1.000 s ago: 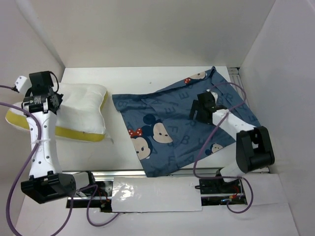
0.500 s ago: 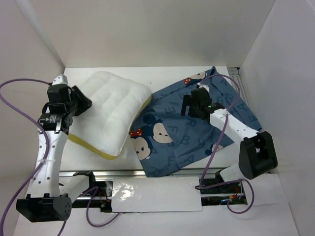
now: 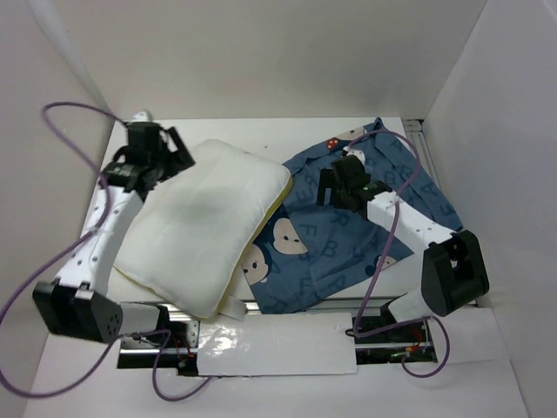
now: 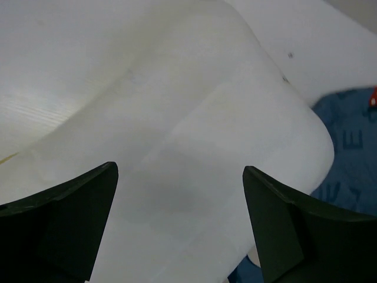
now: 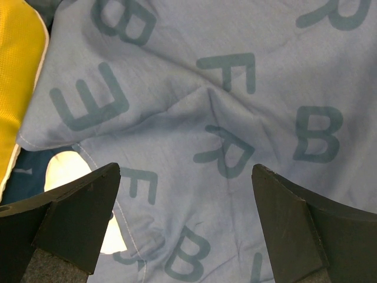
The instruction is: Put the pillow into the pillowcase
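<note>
pillow (image 3: 200,228) flung right over pillowcase (image 3: 322,248) edge, left jaws sprung apart, right jaws spread wide

pillow (image 3: 204,231) left on table (image 3: 261,131), overlapping pillowcase (image 3: 331,252) left edge, pillowcase spread right

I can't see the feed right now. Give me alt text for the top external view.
The white pillow lies left of centre, its right edge overlapping the blue printed pillowcase. The left hand is open at the pillow's far-left corner; the right hand is open over the pillowcase.
</note>
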Controlling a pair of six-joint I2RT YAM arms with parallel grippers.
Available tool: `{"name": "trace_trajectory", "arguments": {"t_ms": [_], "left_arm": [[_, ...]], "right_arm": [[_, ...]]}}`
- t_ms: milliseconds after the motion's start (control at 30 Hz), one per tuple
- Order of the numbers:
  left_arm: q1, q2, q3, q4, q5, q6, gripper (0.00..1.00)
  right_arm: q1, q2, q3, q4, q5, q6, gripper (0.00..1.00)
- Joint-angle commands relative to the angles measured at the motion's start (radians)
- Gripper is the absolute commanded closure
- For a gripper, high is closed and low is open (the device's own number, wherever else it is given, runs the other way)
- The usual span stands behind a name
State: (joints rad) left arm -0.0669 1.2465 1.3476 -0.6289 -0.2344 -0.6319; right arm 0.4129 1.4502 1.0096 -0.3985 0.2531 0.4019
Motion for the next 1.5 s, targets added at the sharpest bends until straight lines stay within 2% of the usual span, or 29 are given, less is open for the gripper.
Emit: {"name": "trace_trajectory", "arguments": {"t_ms": [0, 67, 133, 167, 233, 333, 433, 567, 600, 633, 667, 700, 733, 767, 833, 900, 933, 967, 1000, 1067, 1100, 1133, 1233, 1267, 1367, 1467], "left_arm": [[-0.147, 0.108, 0.021, 0.112, 0.055, 0.035, 0.0], [-0.236, 0.189, 0.067, 0.124, 0.006, 0.009, 0.0], [-0.313, 0.335, 0.212, 0.111, -0.043, -0.046, 0.0], [-0.332, 0.385, 0.212, 0.097, -0.057, -0.046, 0.0], [-0.359, 0.547, 0.353, 0.052, -0.074, -0.107, 0.0], [-0.378, 0.697, 0.512, -0.063, -0.083, -0.212, 0.0], [-0.378, 0.856, 0.542, -0.103, -0.062, -0.275, 0.0], [-0.378, 0.927, 0.495, -0.103, -0.026, -0.293, 0.02], [-0.378, 0.941, 0.481, -0.103, -0.026, -0.293, 0.28], [-0.378, 0.962, 0.481, -0.103, -0.014, -0.27, 0.43], [-0.378, 0.962, 0.481, -0.103, -0.014, -0.25, 0.64], [-0.378, 0.972, 0.481, -0.094, -0.005, -0.232, 1.0], [-0.378, 0.961, 0.493, -0.094, -0.016, -0.192, 1.0], [-0.378, 0.944, 0.493, -0.075, -0.025, -0.16, 1.0], [-0.389, 0.878, 0.473, 0.003, -0.096, -0.105, 1.0], [-0.389, 0.719, 0.372, 0.098, -0.129, 0.004, 1.0], [-0.389, 0.656, 0.326, 0.212, -0.129, 0.046, 1.0], [-0.38, 0.592, 0.23, 0.266, -0.114, 0.125, 1.0], [-0.379, 0.461, 0.179, 0.315, -0.102, 0.153, 1.0], [-0.337, 0.327, 0.04, 0.415, -0.044, 0.198, 1.0], [-0.324, 0.262, -0.006, 0.44, -0.027, 0.198, 1.0], [-0.314, 0.131, -0.052, 0.463, -0.011, 0.21, 1.0], [-0.304, -0.055, -0.224, 0.502, 0.0, 0.222, 1.0], [-0.304, -0.165, -0.261, 0.502, 0.012, 0.212, 1.0], [-0.295, -0.333, -0.42, 0.502, 0.07, 0.198, 1.0], [-0.295, -0.395, -0.478, 0.48, 0.137, 0.167, 1.0]], "right_arm": [[0.009, 0.015, 0.05, -0.031, 0.041, 0.02, 0.0], [0.009, 0.015, 0.06, -0.031, 0.041, 0.02, 0.0], [0.0, 0.015, 0.06, -0.031, 0.041, 0.02, 0.0], [0.0, 0.015, 0.06, -0.031, 0.041, 0.029, 0.0], [0.0, 0.015, 0.06, -0.031, 0.041, 0.029, 0.0], [-0.011, 0.004, 0.047, -0.031, 0.041, 0.029, 0.0], [-0.031, -0.008, 0.029, -0.031, 0.041, 0.029, 0.0], [-0.065, -0.019, 0.02, -0.031, 0.032, 0.018, 0.0], [-0.065, -0.019, 0.02, -0.02, 0.02, 0.018, 0.0], [-0.065, -0.019, 0.02, -0.011, 0.009, 0.009, 0.0], [-0.065, -0.019, 0.02, -0.011, -0.006, 0.0, 0.0], [-0.065, -0.019, 0.02, 0.0, -0.017, -0.009, 0.0], [-0.065, -0.019, 0.02, 0.0, -0.026, -0.03, 0.0], [-0.056, -0.019, 0.02, 0.009, -0.035, -0.044, 0.04], [0.003, -0.019, 0.011, 0.022, -0.035, -0.115, 0.06], [0.08, -0.019, 0.001, 0.041, -0.035, -0.164, 0.06], [0.105, -0.019, 0.001, 0.052, -0.02, -0.188, 0.07], [0.13, -0.01, 0.001, 0.052, -0.009, -0.198, 0.09], [0.167, -0.01, -0.008, 0.062, 0.001, -0.198, 0.11], [0.2, 0.019, -0.008, 0.079, 0.023, -0.21, 0.16], [0.214, 0.028, -0.019, 0.111, 0.023, -0.21, 0.17], [0.234, 0.039, -0.019, 0.133, 0.023, -0.21, 0.19], [0.276, 0.097, -0.019, 0.21, 0.023, -0.201, 0.24], [0.289, 0.111, -0.019, 0.234, 0.023, -0.192, 0.26], [0.311, 0.203, 0.001, 0.286, 0.047, -0.172, 0.27], [0.311, 0.283, 0.026, 0.303, 0.069, -0.149, 0.29]]}}
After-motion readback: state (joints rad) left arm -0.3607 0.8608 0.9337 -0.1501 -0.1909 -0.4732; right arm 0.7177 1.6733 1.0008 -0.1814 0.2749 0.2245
